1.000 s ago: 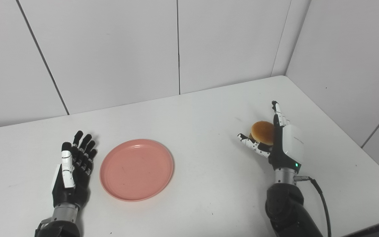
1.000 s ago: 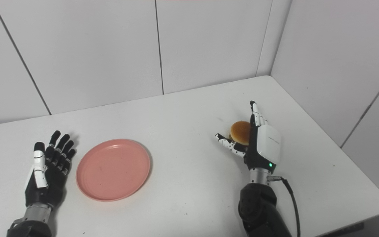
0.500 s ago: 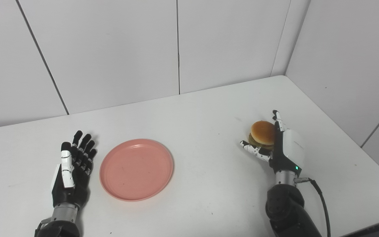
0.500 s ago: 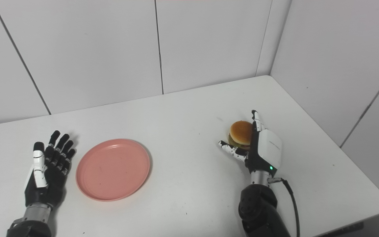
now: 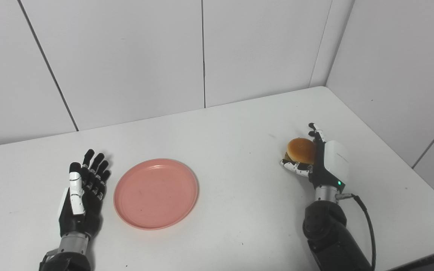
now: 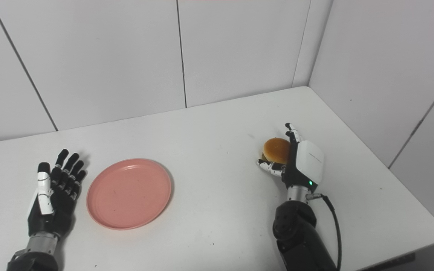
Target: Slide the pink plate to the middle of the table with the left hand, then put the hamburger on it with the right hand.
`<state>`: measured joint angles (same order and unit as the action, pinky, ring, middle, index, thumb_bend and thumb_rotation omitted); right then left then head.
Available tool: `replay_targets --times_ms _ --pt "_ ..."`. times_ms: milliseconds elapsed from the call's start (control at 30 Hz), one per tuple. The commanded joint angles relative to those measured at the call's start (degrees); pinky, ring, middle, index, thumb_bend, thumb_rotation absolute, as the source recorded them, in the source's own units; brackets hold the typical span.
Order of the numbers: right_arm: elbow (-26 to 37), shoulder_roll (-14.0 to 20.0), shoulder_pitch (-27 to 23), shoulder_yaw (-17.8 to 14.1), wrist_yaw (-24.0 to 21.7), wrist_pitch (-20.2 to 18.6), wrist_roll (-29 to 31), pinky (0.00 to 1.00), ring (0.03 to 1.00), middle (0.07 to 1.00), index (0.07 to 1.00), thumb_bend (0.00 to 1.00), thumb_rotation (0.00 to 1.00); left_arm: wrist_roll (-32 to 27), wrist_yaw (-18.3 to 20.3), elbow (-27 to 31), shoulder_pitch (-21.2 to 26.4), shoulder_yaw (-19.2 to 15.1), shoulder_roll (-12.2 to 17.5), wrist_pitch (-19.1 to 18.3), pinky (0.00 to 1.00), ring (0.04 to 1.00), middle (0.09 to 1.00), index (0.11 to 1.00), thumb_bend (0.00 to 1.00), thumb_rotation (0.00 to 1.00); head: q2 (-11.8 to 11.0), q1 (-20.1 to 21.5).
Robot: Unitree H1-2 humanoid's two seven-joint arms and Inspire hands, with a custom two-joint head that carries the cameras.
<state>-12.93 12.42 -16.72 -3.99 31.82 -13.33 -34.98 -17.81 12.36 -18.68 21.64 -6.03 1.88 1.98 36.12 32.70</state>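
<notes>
You have the right robot hand (image 5: 324,162) closing around the hamburger (image 5: 300,150) on the right part of the white bench (image 5: 239,210): its thumb curls under the bun's near side and its fingers (image 6: 291,130) stand up behind it, with the white back of the hand facing right. From these views you cannot tell whether the hamburger is lifted or resting on the bench. Your left robot hand (image 5: 83,192) is near the left edge, thumb up and palm facing right, fingers spread and holding nothing. The pink plate (image 5: 156,193) sits just beside that hand, to its right, apart from it, with nothing on it. Plate and hamburger are well apart, with bare bench between them. A black cable (image 5: 365,226) trails from the right wrist.
</notes>
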Motion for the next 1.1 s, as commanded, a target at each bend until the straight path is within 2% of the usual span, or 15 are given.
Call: replay_targets --times_ms 0,33,67,133,200,300,467,567,633,700,733,767,833,933,1067 --pt "-3.01 -0.34 1.96 -0.08 2.56 3.57 0.56 0.56 0.624 0.667 0.776 0.64 0.01 0.12 0.55 -2.09 -2.41 0.16 0.19 0.16 1.0 0.981 0.97 0.964 0.63 1.0 -0.06 -0.01" --pt "-3.34 -0.36 1.91 -0.14 2.99 4.19 0.91 0.53 0.575 0.563 0.742 0.59 0.0 0.12 0.61 -2.12 -2.44 0.19 0.17 0.27 1.0 0.978 0.965 0.96 0.63 1.0 -0.06 -0.01" --pt "-3.52 -0.31 1.93 -0.17 3.26 4.7 1.23 0.5 0.549 0.515 0.717 0.56 0.0 0.3 0.45 -1.91 -2.56 0.29 0.1 0.19 1.0 0.975 0.963 0.959 0.63 1.0 -0.21 -0.27" --pt "-3.65 -0.21 2.01 -0.2 3.33 5.0 1.79 0.48 0.528 0.5 0.692 0.55 0.0 0.75 0.1 -1.28 -2.89 0.55 -0.02 -0.02 1.0 0.972 0.96 0.956 0.63 1.0 -0.2 -0.37" --pt "-3.41 -0.06 2.15 -0.23 2.96 4.79 2.24 0.34 0.405 0.484 0.534 0.53 0.0 0.96 0.26 -0.97 -3.11 0.83 -0.01 0.05 1.0 0.975 0.968 0.961 0.63 1.0 -0.23 -0.63" --pt "-3.25 0.15 2.29 -0.3 2.84 4.95 2.68 0.26 0.322 0.476 0.495 0.52 0.0 1.02 0.06 -0.41 -3.28 1.11 -0.12 -0.39 1.0 0.978 0.974 0.965 0.63 1.0 -0.21 -0.9" --pt "-2.8 0.54 2.7 -0.39 3.0 6.19 3.39 0.27 0.329 0.475 0.488 0.52 0.0 1.27 -0.38 0.02 -3.54 1.45 -0.49 -0.2 1.0 0.98 0.973 0.968 0.63 1.0 -0.55 -1.7" --pt "-3.39 1.0 2.89 -0.42 4.35 9.13 3.77 0.24 0.304 0.473 0.487 0.52 0.0 1.95 -1.08 0.57 -3.92 1.8 -1.01 -0.04 1.0 0.977 0.97 0.967 0.62 1.0 -0.66 -2.81" --pt "-3.41 1.37 3.14 -0.17 5.22 11.42 3.7 0.24 0.32 0.442 0.498 0.52 0.0 2.35 -1.48 0.94 -4.12 1.92 -1.43 -0.24 1.0 0.977 0.968 0.965 0.62 1.0 -0.66 -3.78" --pt "-2.75 1.61 3.51 0.27 5.59 13.49 3.44 0.24 0.325 0.467 0.49 0.52 0.0 2.49 -1.56 1.2 -4.3 2.11 -1.71 -0.31 1.0 0.978 0.968 0.966 0.62 1.0 -0.7 -4.56" --pt "-2.44 1.66 3.65 0.39 5.58 14.1 3.42 0.25 0.346 0.456 0.518 0.51 0.0 2.52 -1.56 1.26 -4.35 2.2 -1.78 -0.3 1.0 0.98 0.97 0.968 0.62 1.0 -0.7 -4.56" --pt "-0.95 1.4 3.92 0.68 5.05 14.08 3.38 0.25 0.357 0.451 0.533 0.51 0.0 2.64 -1.6 1.37 -4.41 2.37 -1.88 -0.32 1.0 0.981 0.971 0.97 0.62 1.0 -0.9 -5.2" --pt "1.52 1.06 4.37 1.22 4.04 14.42 3.4 0.2 0.404 0.488 0.498 0.52 0.0 3.13 -1.76 1.44 -4.51 2.71 -2.0 0.1 1.0 0.982 0.972 0.973 0.62 1.0 -0.96 -5.89" --pt "5.53 0.76 4.88 2.32 1.99 16.05 4.02 0.2 0.407 0.502 0.489 0.52 0.0 4.27 -2.32 1.68 -4.71 3.04 -2.27 0.52 1.0 0.981 0.969 0.973 0.63 1.0 -1.07 -7.12" --pt "10.87 -0.1 4.63 3.85 -1.4 14.44 3.61 0.19 0.4 0.503 0.488 0.52 0.0 4.82 -2.71 2.42 -5.0 3.11 -2.62 0.29 1.0 0.979 0.968 0.971 0.63 1.0 -0.84 -8.62"
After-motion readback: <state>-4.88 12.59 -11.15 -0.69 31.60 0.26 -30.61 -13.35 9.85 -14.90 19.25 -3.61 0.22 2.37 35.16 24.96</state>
